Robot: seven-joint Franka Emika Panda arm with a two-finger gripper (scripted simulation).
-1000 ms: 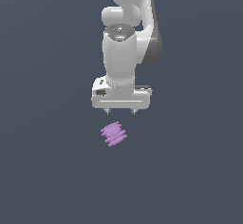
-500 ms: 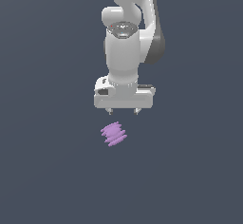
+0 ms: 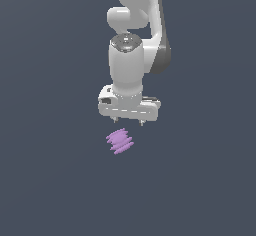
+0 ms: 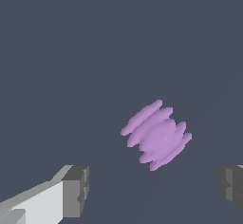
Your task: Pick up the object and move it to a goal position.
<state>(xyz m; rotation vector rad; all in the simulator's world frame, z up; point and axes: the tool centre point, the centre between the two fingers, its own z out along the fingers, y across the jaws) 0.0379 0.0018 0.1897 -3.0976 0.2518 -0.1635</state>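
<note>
Nearest you in the exterior view, the object (image 3: 120, 141) — a small light-purple lump of stacked, spiky-edged layers — lies on the plain dark-grey desk (image 3: 50, 180), just below the gripper (image 3: 129, 122) and a little toward the exterior view's left of its centre. The gripper hangs above it, not touching, fingers (image 4: 76, 190) spread wide with nothing between them.

To do this step well, you would want to shift slightly so the lump sits midway between the fingers, then come straight down and close across its narrower width; the ridged edges may slip if caught off-centre.

The wrist view shows what the exterior view hides — the wide gap between the two grey pads and the object (image 4: 156, 134) sitting beyond that gap, not yet inside it. Farther back, only the exterior view shows the white arm (image 3: 131, 65) rising upright behind the gripper. No goal marker appears in either view.
</note>
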